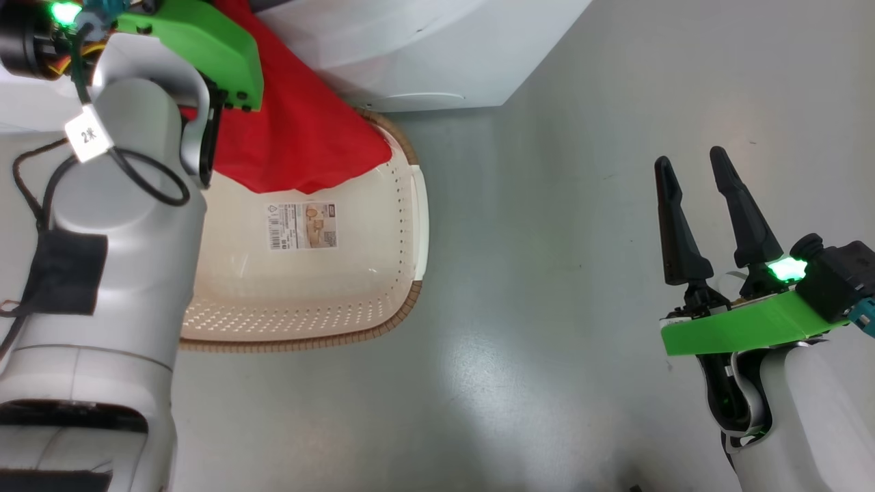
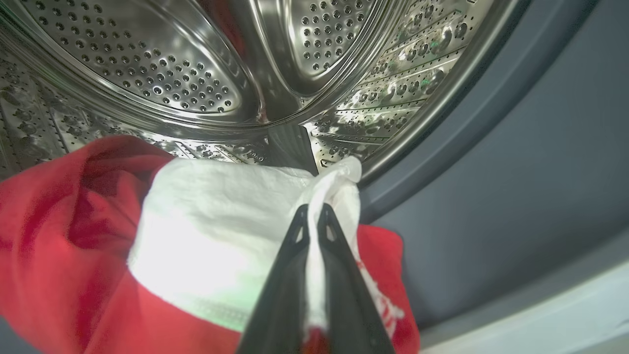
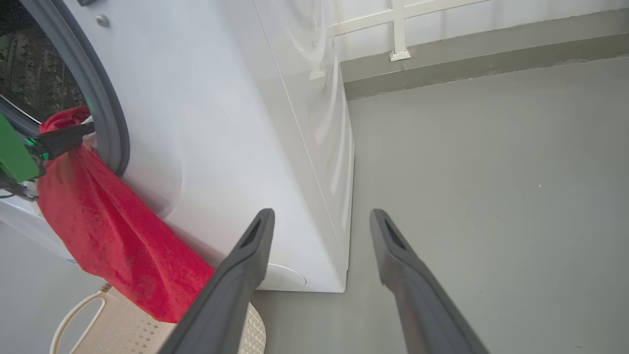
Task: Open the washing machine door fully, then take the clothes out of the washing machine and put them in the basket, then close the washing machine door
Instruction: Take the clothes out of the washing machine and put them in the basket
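My left gripper [image 2: 313, 209] is clenched on a white fold of the clothes [image 2: 64, 246], low and centre in the left wrist view, with the fingers pinching only a thin bunch near the cloth's edge. Just beyond the tips lies the steel drum [image 2: 147, 73], and the grey gasket [image 2: 491, 147] curves down the right side of that frame. From the pinch, the red cloth spills out over the gasket and hangs down the front of the washing machine [image 3: 221, 123]. In the head view its lower end drapes across the upper rim of the basket [image 1: 420, 225], at upper left. My right gripper [image 1: 690, 160] stands released, fingers apart, over bare floor [image 1: 581, 273] at the right, well apart from everything. My worry is that pinch: it is shallow, so the weight of the hanging cloth could slide it free as I pull. The fabric could also catch on the gasket lip. The basket looks light, and my forearm sits close over it, so a careless sweep might push it and the cloth could fall on the floor.
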You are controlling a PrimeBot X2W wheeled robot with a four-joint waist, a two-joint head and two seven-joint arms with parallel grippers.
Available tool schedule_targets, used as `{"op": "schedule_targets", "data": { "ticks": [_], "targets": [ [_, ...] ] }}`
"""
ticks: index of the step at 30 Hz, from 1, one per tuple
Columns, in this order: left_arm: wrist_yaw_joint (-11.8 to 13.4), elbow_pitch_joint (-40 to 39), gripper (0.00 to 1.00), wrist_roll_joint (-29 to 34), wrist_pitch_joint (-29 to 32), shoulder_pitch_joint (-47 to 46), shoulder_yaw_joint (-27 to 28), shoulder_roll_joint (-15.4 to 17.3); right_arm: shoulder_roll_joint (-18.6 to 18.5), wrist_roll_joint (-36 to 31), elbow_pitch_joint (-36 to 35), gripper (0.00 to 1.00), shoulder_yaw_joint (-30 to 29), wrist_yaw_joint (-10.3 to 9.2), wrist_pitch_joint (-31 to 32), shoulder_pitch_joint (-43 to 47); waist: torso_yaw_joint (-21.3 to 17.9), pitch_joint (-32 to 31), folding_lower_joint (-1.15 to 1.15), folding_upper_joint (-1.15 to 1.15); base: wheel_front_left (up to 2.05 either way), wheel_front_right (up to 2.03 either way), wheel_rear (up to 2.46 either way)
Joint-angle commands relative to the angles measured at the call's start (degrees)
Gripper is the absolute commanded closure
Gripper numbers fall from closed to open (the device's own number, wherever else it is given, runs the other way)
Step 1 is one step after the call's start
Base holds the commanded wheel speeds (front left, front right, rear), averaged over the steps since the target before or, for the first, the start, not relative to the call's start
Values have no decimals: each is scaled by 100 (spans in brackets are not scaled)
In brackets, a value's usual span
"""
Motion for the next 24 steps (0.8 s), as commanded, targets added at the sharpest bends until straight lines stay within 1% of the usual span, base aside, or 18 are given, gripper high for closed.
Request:
{"op": "schedule_targets", "data": {
  "ticks": [1,4,7,9,12,17,20,24],
  "targets": [
    [-13,-179,100,-32,-27,-7,34,235,0,-33,-149,0,124,43,-36,110,19,-17,0,0,0,0,0],
    [-15,-498,100,-117,-27,131,83,227,-9,-38,-158,0,122,43,-36,143,41,-45,0,0,0,0,0],
    [-52,-1041,100,-299,-27,489,241,219,-11,-41,-158,0,130,43,-36,180,49,-79,0,0,0,0,0],
    [-68,-1542,100,-366,-28,845,334,217,-10,-40,-156,0,127,43,-36,203,62,-101,0,0,0,0,0],
    [-178,-2315,100,-585,-28,1488,558,200,-10,-39,-150,0,125,43,-36,224,83,-122,0,0,0,0,0],
    [-282,-3326,100,-758,-28,2482,794,169,-31,-45,-154,0,126,43,-36,238,144,-132,0,0,0,0,0],
    [-327,-3608,100,-827,-28,3008,800,154,-45,-48,-154,0,130,43,-36,235,173,-124,0,0,0,0,0],
    [-349,-3610,100,-1022,-28,3503,669,146,-62,-44,-152,0,138,43,-36,218,197,-107,0,0,0,0,0]
  ]
}}
